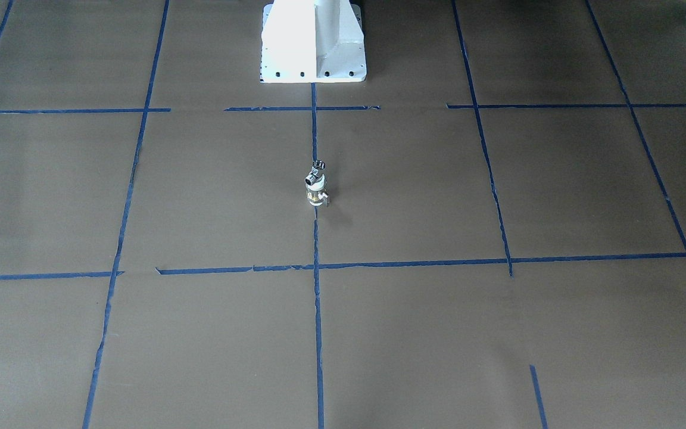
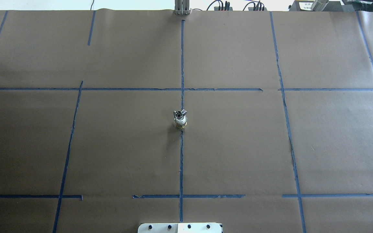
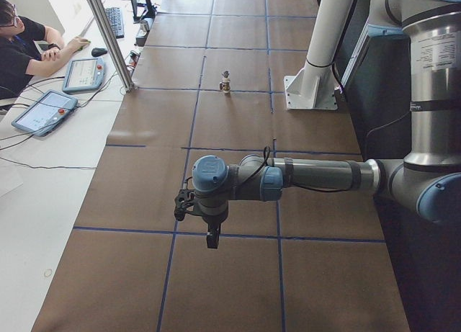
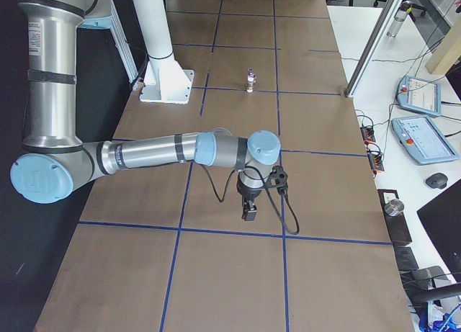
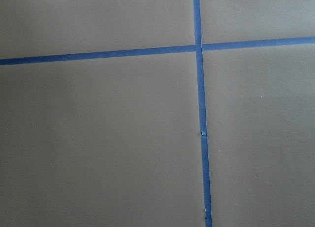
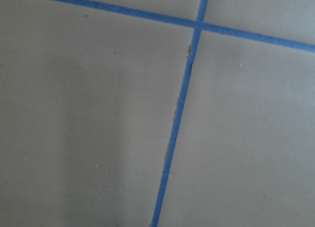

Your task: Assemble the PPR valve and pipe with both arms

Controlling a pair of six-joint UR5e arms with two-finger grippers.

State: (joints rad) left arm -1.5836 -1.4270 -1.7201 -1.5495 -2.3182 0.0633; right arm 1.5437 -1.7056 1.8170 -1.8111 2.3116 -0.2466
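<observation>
Brown table (image 1: 498,190) with blue tape (image 1: 317,310): we see the PPR valve (image 1: 315,196) upright at centre, the pipe (image 1: 315,173) on top; left gripper (image 3: 211,238) and right gripper (image 4: 250,214) hang well apart, opening we cannot tell

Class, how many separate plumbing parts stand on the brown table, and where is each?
2. The PPR valve stands upright on the centre tape line; the pipe sits on top of it. No other parts show, and none seem hidden.

Shiny chrome pipe (image 1: 317,166), white-plastic and brassy-metal PPR valve (image 1: 315,193), matt brown paper table cover (image 1: 200,196).
</observation>
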